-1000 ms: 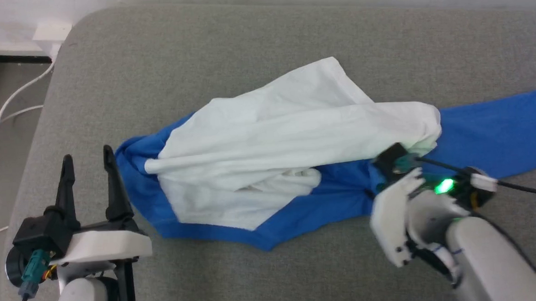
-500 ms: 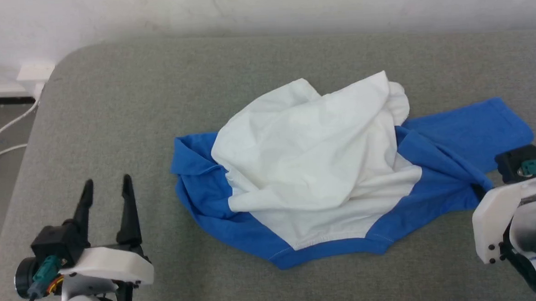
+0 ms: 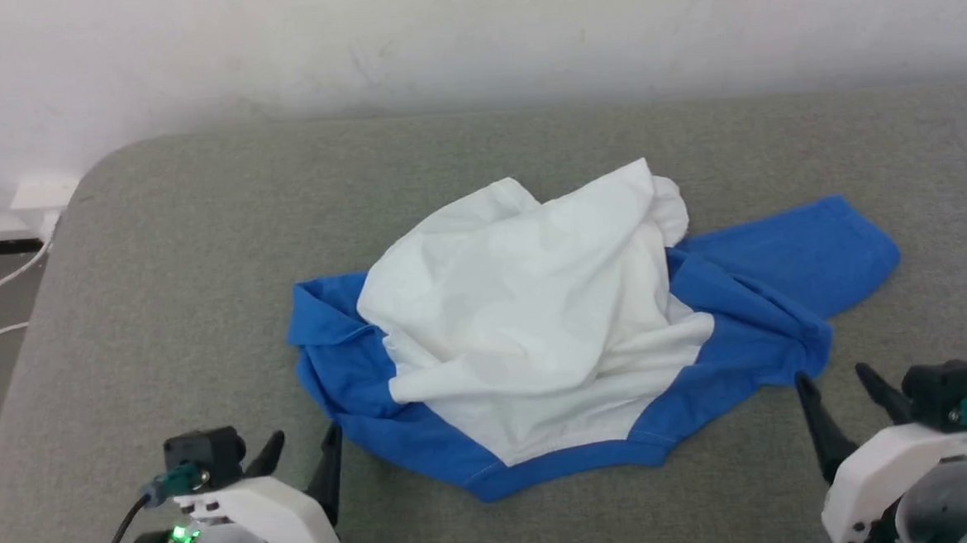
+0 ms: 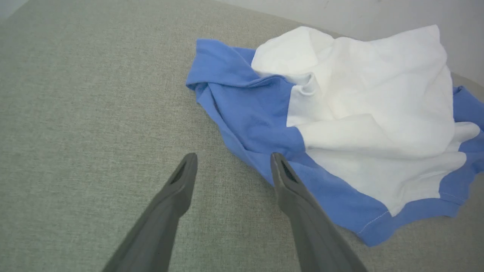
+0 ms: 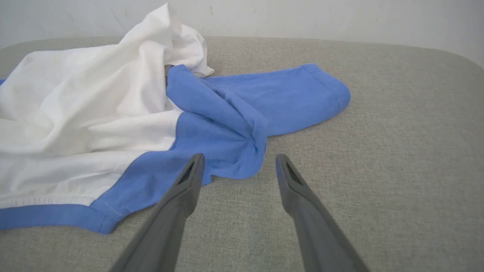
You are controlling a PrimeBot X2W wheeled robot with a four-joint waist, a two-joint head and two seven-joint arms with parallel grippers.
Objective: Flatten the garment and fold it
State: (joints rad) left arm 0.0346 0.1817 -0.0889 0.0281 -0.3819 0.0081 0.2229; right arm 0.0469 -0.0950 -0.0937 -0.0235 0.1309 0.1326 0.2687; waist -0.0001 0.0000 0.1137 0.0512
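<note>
We see left gripper (image 3: 304, 435) and right gripper (image 3: 832, 376) both released and empty, flanking the crumpled garment (image 3: 527, 319). Head view gives us the white cable (image 3: 0, 283); right wrist view, the cuff seam (image 5: 334, 90).

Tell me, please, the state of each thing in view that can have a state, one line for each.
garment: crumpled in a heap on the gray surface, neither flattened nor folded.
blue sleeve: lying stretched out toward the robot's right, fairly flat.
left gripper: open, holding nothing, close to the garment's blue edge.
right gripper: open, holding nothing, close to the garment's blue edge.
</note>
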